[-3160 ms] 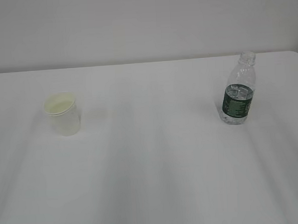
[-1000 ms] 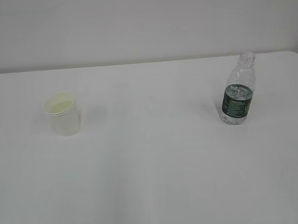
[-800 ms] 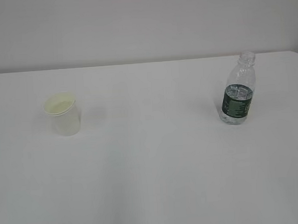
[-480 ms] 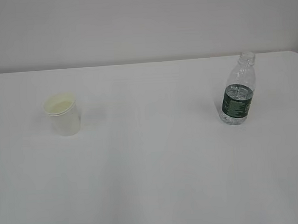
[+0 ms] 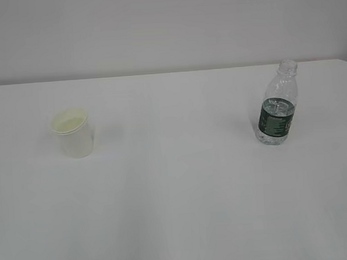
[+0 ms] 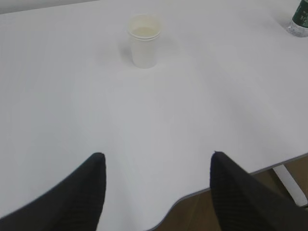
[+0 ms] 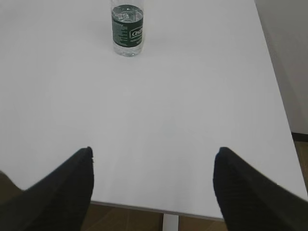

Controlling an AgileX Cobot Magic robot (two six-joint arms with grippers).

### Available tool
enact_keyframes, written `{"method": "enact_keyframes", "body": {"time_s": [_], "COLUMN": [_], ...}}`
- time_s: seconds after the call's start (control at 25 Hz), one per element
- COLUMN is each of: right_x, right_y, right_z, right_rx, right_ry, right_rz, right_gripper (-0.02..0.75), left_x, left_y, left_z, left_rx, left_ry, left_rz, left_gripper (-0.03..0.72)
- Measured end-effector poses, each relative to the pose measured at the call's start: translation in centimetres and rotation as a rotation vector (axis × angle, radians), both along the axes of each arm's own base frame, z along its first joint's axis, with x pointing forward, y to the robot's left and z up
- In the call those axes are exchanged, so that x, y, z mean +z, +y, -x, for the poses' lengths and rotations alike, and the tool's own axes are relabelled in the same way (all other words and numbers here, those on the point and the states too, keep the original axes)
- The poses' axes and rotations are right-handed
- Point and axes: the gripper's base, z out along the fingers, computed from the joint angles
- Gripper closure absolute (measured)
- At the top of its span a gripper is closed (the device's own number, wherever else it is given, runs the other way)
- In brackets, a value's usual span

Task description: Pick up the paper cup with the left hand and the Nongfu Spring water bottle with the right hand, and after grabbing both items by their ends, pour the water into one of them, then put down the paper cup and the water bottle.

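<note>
The paper cup stands upright on the left side of the white surface, rim up, its cream inside showing, and nothing touches it. From my left wrist I see that same paper cup far ahead of me, a little left of the middle of my view, with a long stretch of bare surface between us. My left claw hangs wide open over the near edge of the surface, both black fingers spread apart and holding nothing. Over on the right stands the C'estbon water bottle, upright, no cap on its neck, dark green label band around its middle, and the water sits clear in the lower part, its level showing just above the label. Cup and bottle are well apart, one on each side of the surface. From my right wrist the C'estbon water bottle is straight ahead and far off, cut off at the top of the view, its label turned my way. My right claw is open too, fingers spread wide above the near edge of the surface, empty. A corner of the bottle also peeks into the top right of my left wrist view. Neither of my arms shows in the exterior view.
</note>
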Motion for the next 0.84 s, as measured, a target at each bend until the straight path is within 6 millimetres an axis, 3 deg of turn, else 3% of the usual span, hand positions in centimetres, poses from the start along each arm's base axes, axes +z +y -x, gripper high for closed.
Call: {"method": "enact_keyframes", "body": {"time_s": [0.84], "right_x": [0.01], "right_y": [0.00], "right_z": [-0.01], "right_rx": [0.000], "right_ry": [-0.002], "right_rz": [0.000], "right_gripper": [0.148], "left_x": [0.03], "left_y": [0.00], "left_z": [-0.01], "left_rx": [0.000], "left_ry": [-0.003], "left_rz": [0.001], "left_gripper": [0.205]}}
